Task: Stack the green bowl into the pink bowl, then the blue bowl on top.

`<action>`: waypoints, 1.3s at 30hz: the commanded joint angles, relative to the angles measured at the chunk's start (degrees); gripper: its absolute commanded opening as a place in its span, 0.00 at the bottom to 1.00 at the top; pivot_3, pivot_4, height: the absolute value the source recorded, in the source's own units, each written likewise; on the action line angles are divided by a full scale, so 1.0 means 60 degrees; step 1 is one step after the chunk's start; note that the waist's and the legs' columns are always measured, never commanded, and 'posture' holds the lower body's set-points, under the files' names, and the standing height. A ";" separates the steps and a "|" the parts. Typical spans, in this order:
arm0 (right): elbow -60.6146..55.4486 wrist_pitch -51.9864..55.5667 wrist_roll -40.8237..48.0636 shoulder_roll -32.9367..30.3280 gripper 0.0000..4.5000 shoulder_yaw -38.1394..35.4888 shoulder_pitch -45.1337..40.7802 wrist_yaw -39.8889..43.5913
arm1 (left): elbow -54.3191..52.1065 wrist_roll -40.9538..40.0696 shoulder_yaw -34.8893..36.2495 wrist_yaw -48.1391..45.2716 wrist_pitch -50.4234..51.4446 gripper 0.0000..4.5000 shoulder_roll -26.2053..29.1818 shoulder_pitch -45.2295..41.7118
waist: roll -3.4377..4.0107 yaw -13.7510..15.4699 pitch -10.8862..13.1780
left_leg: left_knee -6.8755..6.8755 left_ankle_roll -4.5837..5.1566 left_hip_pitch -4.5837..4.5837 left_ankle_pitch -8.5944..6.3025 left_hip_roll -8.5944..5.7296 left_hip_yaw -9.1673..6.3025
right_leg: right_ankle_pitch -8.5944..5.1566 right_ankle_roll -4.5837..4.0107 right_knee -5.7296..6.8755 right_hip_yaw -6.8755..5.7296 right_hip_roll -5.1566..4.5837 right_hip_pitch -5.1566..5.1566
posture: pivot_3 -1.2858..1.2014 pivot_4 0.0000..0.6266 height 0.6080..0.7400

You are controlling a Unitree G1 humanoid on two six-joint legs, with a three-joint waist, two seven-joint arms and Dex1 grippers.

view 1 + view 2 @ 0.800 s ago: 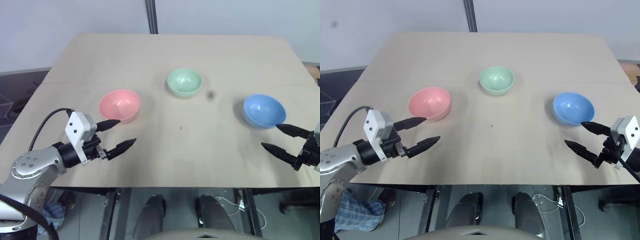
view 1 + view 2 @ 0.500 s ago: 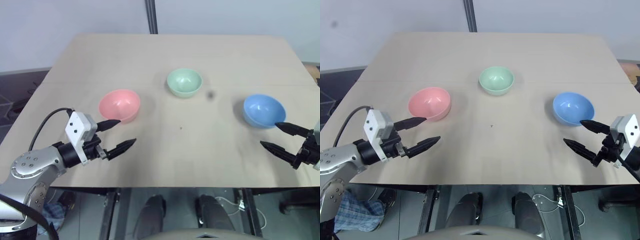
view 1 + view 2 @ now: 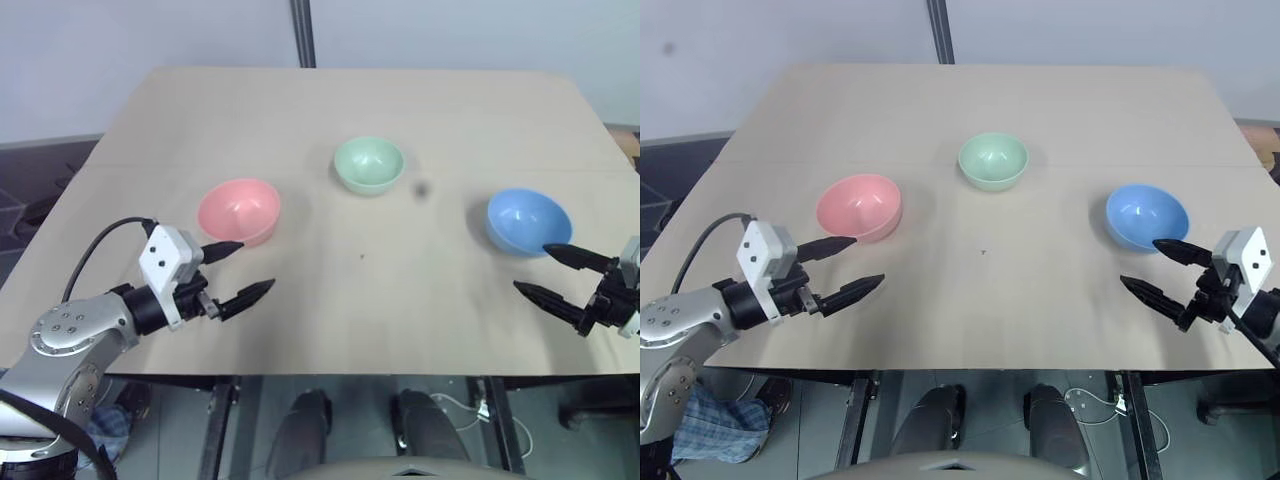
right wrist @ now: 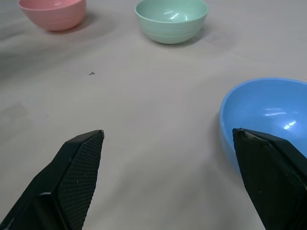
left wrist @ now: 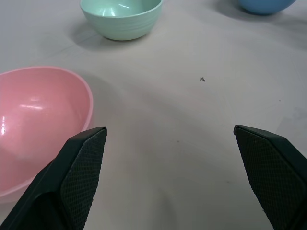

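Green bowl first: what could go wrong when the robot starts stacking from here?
The green bowl sits farthest from both open grippers, so a reach could fall short. The left gripper is right beside the pink bowl and might nudge it. The right gripper could likewise bump the blue bowl.

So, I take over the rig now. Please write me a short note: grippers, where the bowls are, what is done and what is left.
Left gripper: open, empty, just near the pink bowl.
Right gripper: open, empty, just near the blue bowl.
Green bowl: alone, farther back, mid-table.
All three bowls stand upright and apart.
Done: nothing stacked.
Left: green into pink, then blue on top.
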 commanded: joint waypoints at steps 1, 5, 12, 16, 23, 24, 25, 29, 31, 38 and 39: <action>-0.0525 -0.0008 0.0290 -0.0106 1.00 -0.0090 -0.0070 -0.0065 | -0.0040 0.0082 0.0063 0.0048 -0.0208 1.00 0.0121 -0.0136 | 0.0000 0.0001 0.0000 | 0.0000 0.0000 0.0000 0.0000 0.0000 0.0000 | 0.0000 0.0000 0.0000 0.0000 0.0000 0.0000 | 0.52 0.24 1.00; -0.1047 0.0147 0.0813 -0.0043 1.00 -0.0066 -0.0122 -0.0088 | 0.0382 0.0912 -0.0324 0.0655 -0.0276 1.00 0.0197 -0.0620 | 0.0000 0.0009 0.0000 | -0.0003 0.0000 0.0001 0.0000 0.0000 -0.0001 | 0.0000 0.0000 -0.0002 -0.0001 0.0000 0.0001 | 0.52 0.24 1.00; -0.1708 0.0199 0.2056 0.0088 1.00 -0.0358 -0.0242 -0.0144 | 0.0922 0.1444 -0.0912 0.1416 -0.0097 1.00 -0.0011 -0.1685 | -0.0002 0.0014 0.0001 | -0.0004 0.0000 -0.0008 0.0000 -0.0001 -0.0009 | 0.0003 0.0003 -0.0018 -0.0006 0.0002 0.0003 | 0.52 0.24 1.00; -0.1748 0.0186 0.2261 -0.0001 1.00 -0.0403 -0.0251 -0.0250 | 0.1174 0.1631 -0.1174 0.1543 -0.0116 1.00 -0.0010 -0.2021 | -0.0002 0.0010 0.0001 | -0.0017 0.0001 -0.0010 -0.0001 -0.0001 -0.0009 | 0.0003 0.0003 -0.0032 -0.0007 0.0001 0.0002 | 0.52 0.24 1.00; -0.1735 0.0112 0.2297 -0.0031 1.00 -0.0363 -0.0247 -0.0385 | 0.2224 0.3039 -0.2334 0.1377 -0.1197 1.00 0.0210 -0.2487 | -0.0002 0.0015 0.0001 | -0.0027 0.0001 -0.0008 0.0000 -0.0002 -0.0009 | 0.0003 0.0003 -0.0038 -0.0009 0.0001 0.0003 | 0.52 0.24 1.00; -0.1719 0.0084 0.2262 -0.0029 1.00 -0.0344 -0.0240 -0.0377 | 0.2454 0.3215 -0.2515 0.1369 -0.1284 1.00 0.0218 -0.2665 | -0.0002 0.0016 0.0001 | -0.0028 0.0001 -0.0008 0.0000 -0.0002 -0.0010 | 0.0003 0.0003 -0.0038 -0.0009 0.0001 0.0003 | 0.52 0.24 1.00; -0.1715 0.0062 0.2241 -0.0025 1.00 -0.0334 -0.0237 -0.0384 | 0.2688 0.3428 -0.2702 0.1355 -0.1487 1.00 0.0223 -0.2815 | -0.0002 0.0016 0.0001 | -0.0028 0.0002 -0.0009 0.0000 -0.0002 -0.0013 | 0.0003 0.0003 -0.0038 -0.0010 0.0002 0.0003 | 0.52 0.24 1.00; -0.1762 -0.0012 0.2183 0.0044 1.00 -0.0367 -0.0179 -0.0511 | 0.3425 0.3849 -0.3153 0.1276 -0.1800 1.00 0.0122 -0.3302 | -0.0003 0.0025 0.0001 | -0.0027 0.0002 -0.0010 0.0000 -0.0004 -0.0016 | 0.0004 0.0003 -0.0038 -0.0013 0.0001 0.0005 | 0.52 0.24 1.00; -0.1831 -0.0070 0.2143 0.0110 1.00 -0.0390 -0.0038 -0.0549 | 0.3768 0.3985 -0.3309 0.1220 -0.1861 1.00 0.0071 -0.3530 | -0.0003 0.0022 0.0000 | -0.0027 0.0002 -0.0011 0.0000 -0.0004 -0.0016 | 0.0004 0.0003 -0.0038 -0.0014 0.0001 0.0004 | 0.52 0.24 1.00; -0.2005 -0.0284 0.2081 0.0274 1.00 -0.0495 0.0324 -0.0716 | 0.4805 0.3632 -0.3377 0.0100 -0.1515 0.88 0.0270 -0.4310 | -0.0003 0.0004 0.0001 | -0.0036 0.0002 -0.0011 0.0000 -0.0004 -0.0020 | 0.0004 0.0003 -0.0036 -0.0018 0.0001 0.0002 | 0.52 0.24 1.00; -0.2000 -0.0313 0.2075 0.0275 1.00 -0.0511 0.0364 -0.0711 | 0.4847 0.3617 -0.3369 -0.0002 -0.1529 0.83 0.0282 -0.4367 | -0.0002 0.0005 0.0001 | -0.0035 0.0002 -0.0011 0.0000 -0.0004 -0.0023 | 0.0004 0.0003 -0.0036 -0.0020 0.0001 0.0003 | 0.52 0.24 1.00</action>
